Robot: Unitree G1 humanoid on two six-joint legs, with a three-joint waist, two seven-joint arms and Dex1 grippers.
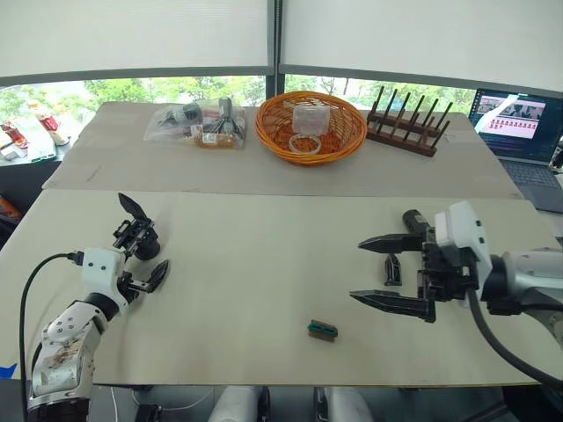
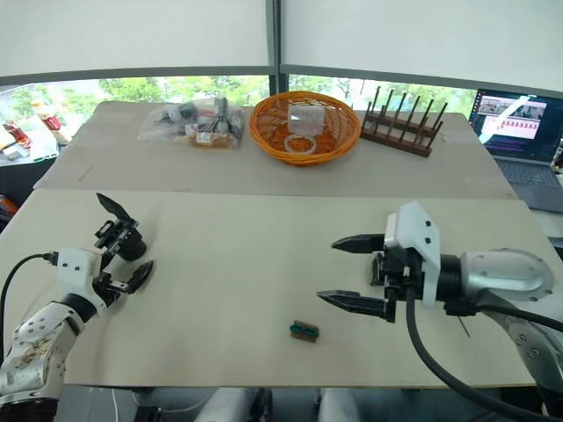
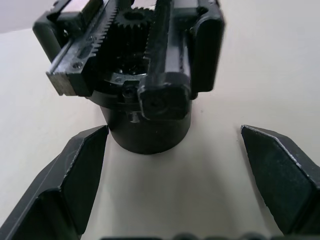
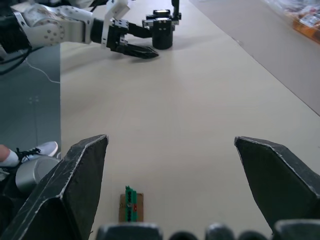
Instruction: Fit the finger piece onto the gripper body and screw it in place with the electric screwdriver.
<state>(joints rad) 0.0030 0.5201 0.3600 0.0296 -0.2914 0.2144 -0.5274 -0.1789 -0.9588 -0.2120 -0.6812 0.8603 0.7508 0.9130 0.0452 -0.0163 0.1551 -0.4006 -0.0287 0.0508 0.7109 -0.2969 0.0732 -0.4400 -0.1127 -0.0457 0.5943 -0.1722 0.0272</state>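
The gripper body (image 1: 142,241), a small black mechanism on a round base, stands at the table's left. In the left wrist view its toothed rails and gear (image 3: 135,55) show close up. My left gripper (image 1: 143,230) is open, one finger on each side of the base. My right gripper (image 1: 356,270) hovers open and empty at the table's right. Between its fingers, nearer the wrist, the small black finger piece (image 1: 391,269) lies on the table. A black end of the electric screwdriver (image 1: 413,217) pokes out behind my right hand; the rest is hidden.
A small green-and-brown block (image 1: 323,330) lies near the front edge. On the far table sit an orange basket (image 1: 343,145), a wooden rack (image 1: 409,123) and a plastic bag of parts (image 1: 195,123). A laptop (image 1: 519,119) stands at the far right.
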